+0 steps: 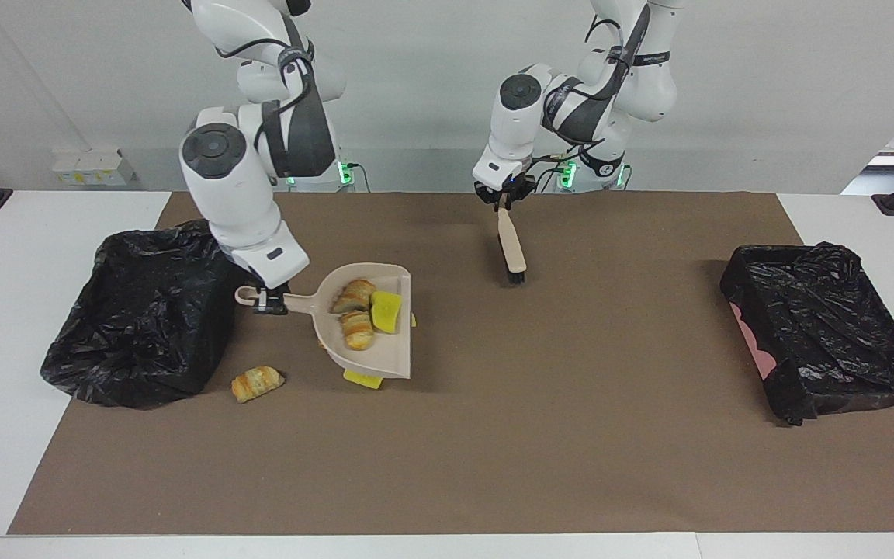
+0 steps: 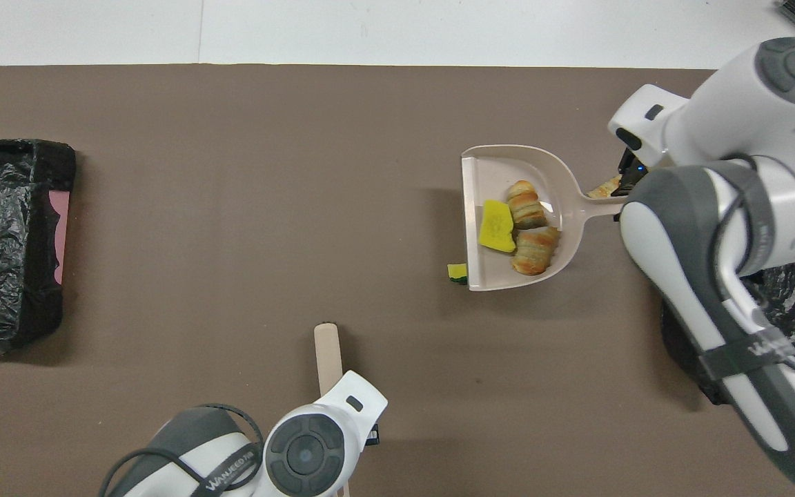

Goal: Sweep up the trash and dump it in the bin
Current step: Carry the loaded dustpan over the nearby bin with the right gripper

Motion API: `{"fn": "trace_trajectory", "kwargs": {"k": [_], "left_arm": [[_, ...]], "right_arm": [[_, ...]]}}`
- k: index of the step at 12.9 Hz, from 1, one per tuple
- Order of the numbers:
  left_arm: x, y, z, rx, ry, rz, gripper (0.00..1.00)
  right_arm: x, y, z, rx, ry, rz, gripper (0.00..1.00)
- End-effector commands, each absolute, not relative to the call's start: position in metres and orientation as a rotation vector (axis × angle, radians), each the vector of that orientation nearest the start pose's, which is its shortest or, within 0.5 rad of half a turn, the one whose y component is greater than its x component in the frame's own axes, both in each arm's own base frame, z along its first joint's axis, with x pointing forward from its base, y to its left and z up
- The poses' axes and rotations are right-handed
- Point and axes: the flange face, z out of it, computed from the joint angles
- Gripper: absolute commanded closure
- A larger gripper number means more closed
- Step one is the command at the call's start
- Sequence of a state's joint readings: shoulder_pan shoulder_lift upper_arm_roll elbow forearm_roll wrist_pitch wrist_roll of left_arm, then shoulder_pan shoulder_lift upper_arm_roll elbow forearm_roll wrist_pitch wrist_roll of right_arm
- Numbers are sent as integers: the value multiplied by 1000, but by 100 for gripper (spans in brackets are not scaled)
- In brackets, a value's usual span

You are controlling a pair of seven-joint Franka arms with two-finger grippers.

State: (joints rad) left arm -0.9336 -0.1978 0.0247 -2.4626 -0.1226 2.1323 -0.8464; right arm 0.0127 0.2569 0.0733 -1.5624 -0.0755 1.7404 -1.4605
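- The right tool [image 1: 262,301] is clamped on the handle of the beige dustpan [image 1: 385,359] and is holding it up in the air, over the desk [image 1: 571,435] near the right arm's end.
- The dustpan is being held just beside the black bin bag [image 1: 144,310] at that end of the desk.
- Three pieces of trash are lying in the dustpan: two brown rolls [image 1: 355,329] and one yellow foam chunk [image 1: 386,310].
- In the overhead view the same rolls [image 2: 534,250] and yellow chunk [image 2: 497,226] are lying close together near the handle end of the dustpan [image 2: 501,166].
- Another brown roll [image 1: 258,383] is lying on the brown mat [image 1: 493,466], near the bin bag and farther from the robots than the dustpan.
- A second yellow chunk [image 1: 362,380] is peeking out from under the dustpan's edge.
- The left tool [image 1: 503,197] is shut tight on the handle of the brush [image 1: 512,250].
- The brush is hanging down with its dark bristles pointing at the mat, over the middle of the desk on the side close to the robots.
- A second bin with a black bag [image 1: 827,334] is sitting at the left arm's end of the desk, well apart from the brush.
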Motion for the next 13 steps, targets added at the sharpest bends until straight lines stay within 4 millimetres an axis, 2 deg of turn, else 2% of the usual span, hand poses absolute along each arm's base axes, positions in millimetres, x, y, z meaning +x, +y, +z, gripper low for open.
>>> {"fn": "trace_trajectory", "kwargs": {"k": [1, 3, 6, 8, 10, 11, 12, 13], "left_arm": [[227, -360, 350, -3127, -9, 216, 100], [215, -367, 350, -3139, -15, 200, 100], [213, -366, 347, -3151, -44, 222, 100], [215, -364, 345, -3152, -39, 230, 100], [220, -362, 343, -3154, -56, 247, 88], [225, -359, 342, -3152, -51, 251, 69], [234, -355, 343, -3155, -63, 251, 38], [241, -355, 341, -3153, -25, 257, 0]], "right_arm": [[622, -13, 522, -2189, -2235, 140, 100], [617, -60, 526, -2160, -2269, 164, 100], [605, -133, 532, -2176, -2266, 177, 100], [591, -189, 535, -2144, -2305, 176, 100], [575, -229, 542, -2124, -2351, 248, 100], [568, -244, 543, -2091, -2391, 334, 100], [564, -257, 547, -2094, -2417, 424, 100], [559, -270, 551, -2117, -2437, 514, 100]]}}
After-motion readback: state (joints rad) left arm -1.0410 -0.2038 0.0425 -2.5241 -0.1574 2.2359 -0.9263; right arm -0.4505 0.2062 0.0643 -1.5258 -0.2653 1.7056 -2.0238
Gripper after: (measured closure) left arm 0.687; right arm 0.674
